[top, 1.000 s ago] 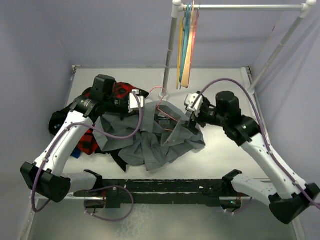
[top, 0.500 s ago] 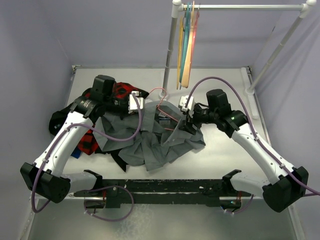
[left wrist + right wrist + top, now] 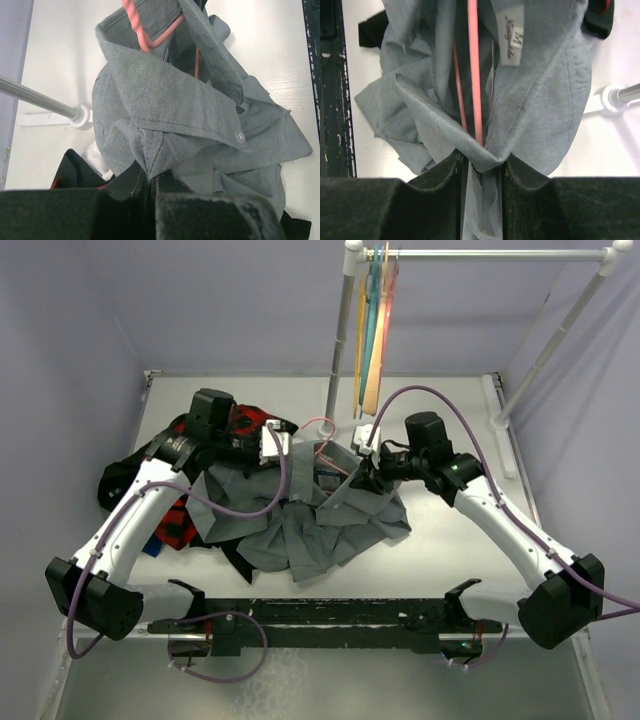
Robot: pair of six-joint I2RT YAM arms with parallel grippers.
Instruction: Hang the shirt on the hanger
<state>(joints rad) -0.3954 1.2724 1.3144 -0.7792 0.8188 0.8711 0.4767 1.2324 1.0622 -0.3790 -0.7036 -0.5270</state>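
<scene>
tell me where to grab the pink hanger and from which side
Likely the twisted neck of the hanger below its hook, from above on the far side: only that wire sticks out of the shirt collar. The rest runs inside, where the left hand and right hand pinch cloth.

Grey shirt crumpled mid-table, collar lifted; pink wire hanger partly inside neck.

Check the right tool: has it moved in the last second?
Yes. The right tool, closing on the shirt, has shifted left across the table, ending closer to the rack's upright pole than it was.
</scene>
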